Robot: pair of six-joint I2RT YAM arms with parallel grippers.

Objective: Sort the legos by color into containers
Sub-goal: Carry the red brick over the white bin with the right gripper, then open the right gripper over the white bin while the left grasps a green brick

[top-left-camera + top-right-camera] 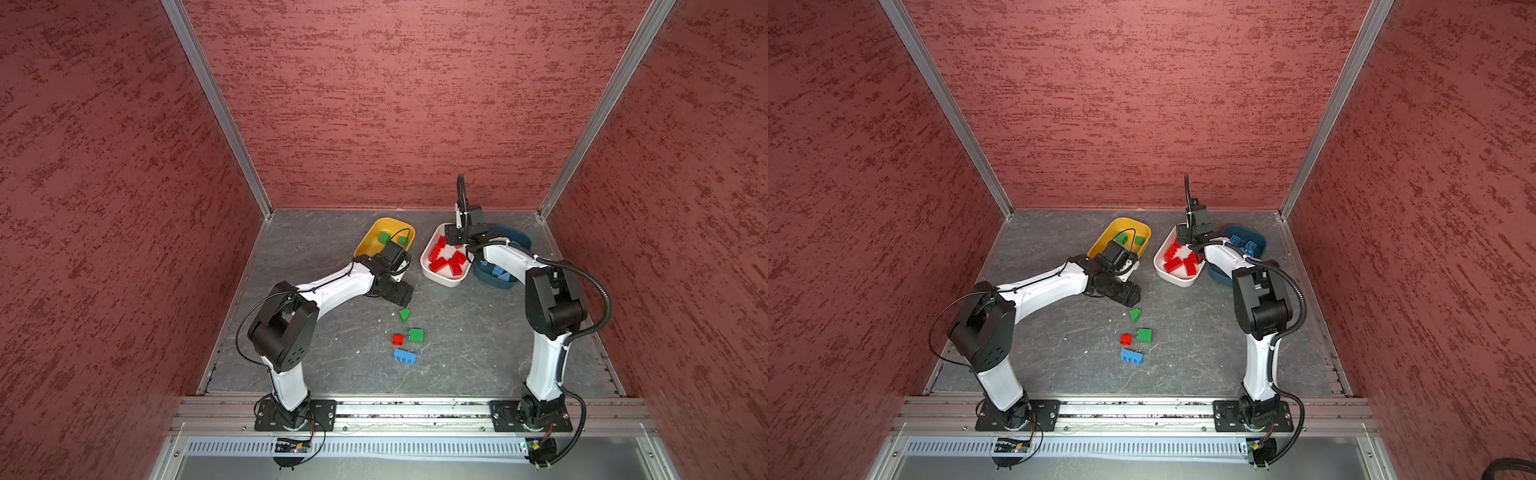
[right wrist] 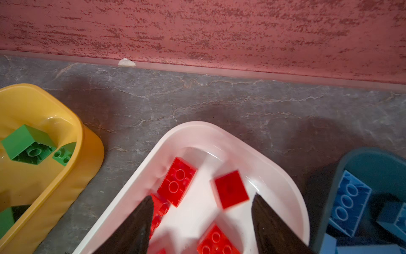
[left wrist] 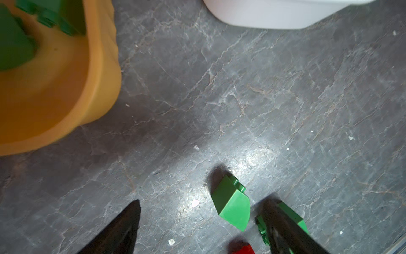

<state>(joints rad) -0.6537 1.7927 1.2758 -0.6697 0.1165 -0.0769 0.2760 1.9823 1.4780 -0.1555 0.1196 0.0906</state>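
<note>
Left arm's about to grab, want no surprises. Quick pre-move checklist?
1. Left gripper open, empty: ok.
2. Sloped green brick inside its jaws: ok, off centre.
3. One finger clear of square green brick: cannot tell, it covers part.
4. Right gripper open over white tub, blurred red brick clear of its jaws: ok.
5. Yellow tub only green, white only red, blue tub only blue: ok where visible.
6. Table cleared: not ok, four loose including a blue brick.
</note>
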